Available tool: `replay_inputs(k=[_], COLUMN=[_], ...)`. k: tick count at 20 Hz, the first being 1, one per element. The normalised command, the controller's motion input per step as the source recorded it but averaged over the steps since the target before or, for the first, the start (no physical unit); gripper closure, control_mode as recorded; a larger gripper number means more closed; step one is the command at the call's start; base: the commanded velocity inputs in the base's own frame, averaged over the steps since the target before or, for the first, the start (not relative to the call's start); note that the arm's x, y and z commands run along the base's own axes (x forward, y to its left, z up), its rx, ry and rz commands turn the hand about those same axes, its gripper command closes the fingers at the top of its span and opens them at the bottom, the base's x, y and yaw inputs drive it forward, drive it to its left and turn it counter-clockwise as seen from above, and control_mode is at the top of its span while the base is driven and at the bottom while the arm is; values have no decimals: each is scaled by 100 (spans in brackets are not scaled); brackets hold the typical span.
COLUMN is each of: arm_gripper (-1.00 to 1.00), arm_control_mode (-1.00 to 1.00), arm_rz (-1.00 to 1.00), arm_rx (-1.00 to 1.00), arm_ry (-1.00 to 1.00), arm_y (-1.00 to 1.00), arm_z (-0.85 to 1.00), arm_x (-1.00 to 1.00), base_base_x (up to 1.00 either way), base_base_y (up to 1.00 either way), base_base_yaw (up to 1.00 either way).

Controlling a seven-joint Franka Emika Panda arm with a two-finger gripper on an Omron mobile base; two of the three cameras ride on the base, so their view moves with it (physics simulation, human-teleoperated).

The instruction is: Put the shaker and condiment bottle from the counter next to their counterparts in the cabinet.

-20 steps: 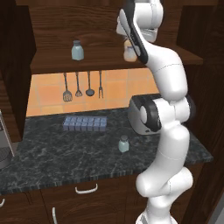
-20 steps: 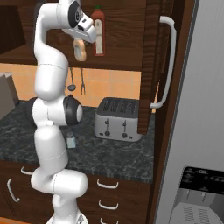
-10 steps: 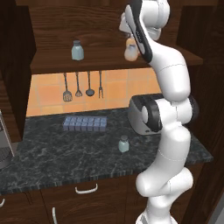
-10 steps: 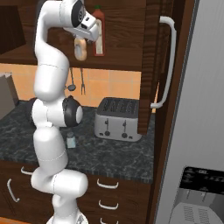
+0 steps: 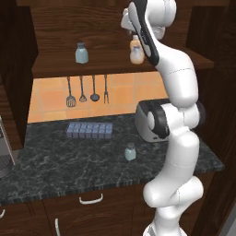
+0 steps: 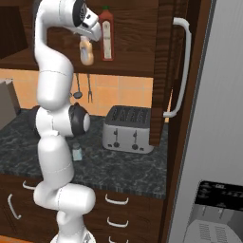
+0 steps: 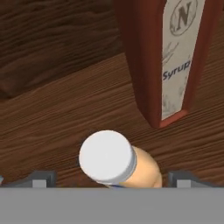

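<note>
Standing between the spread, empty fingers (image 7: 111,183) on the dark wooden cabinet's shelf (image 7: 65,127), the squat orange white-capped condiment bottle (image 7: 118,164) sits beside the tall red syrup bottle (image 7: 168,57), apparently placed; the pale blue grey-capped shaker (image 5: 131,151) waits on the marbled worktop (image 5: 69,159).

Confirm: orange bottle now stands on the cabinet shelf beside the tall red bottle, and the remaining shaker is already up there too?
Half right. The condiment bottle stands beside the red bottle on the cabinet shelf, but the shaker is on the counter, as the left base view shows.
</note>
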Motion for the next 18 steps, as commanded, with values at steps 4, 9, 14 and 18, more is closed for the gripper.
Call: replay_inputs(k=[4, 9, 14, 18], arm_gripper=[-100, -100, -100, -100], arm_control_mode=[-100, -100, -100, -100], arm_rz=[0, 2, 5, 7], arm_rx=[1, -5, -11, -4], arm_ry=[0, 0, 0, 0], arm_y=[6, 21, 41, 9], arm_z=[43, -8, -68, -73], arm_x=[-6, -77, -100, -100], base_base_x=[0, 0, 0, 0], base_base_y=[0, 0, 0, 0], base_base_yaw=[0, 0, 0, 0])
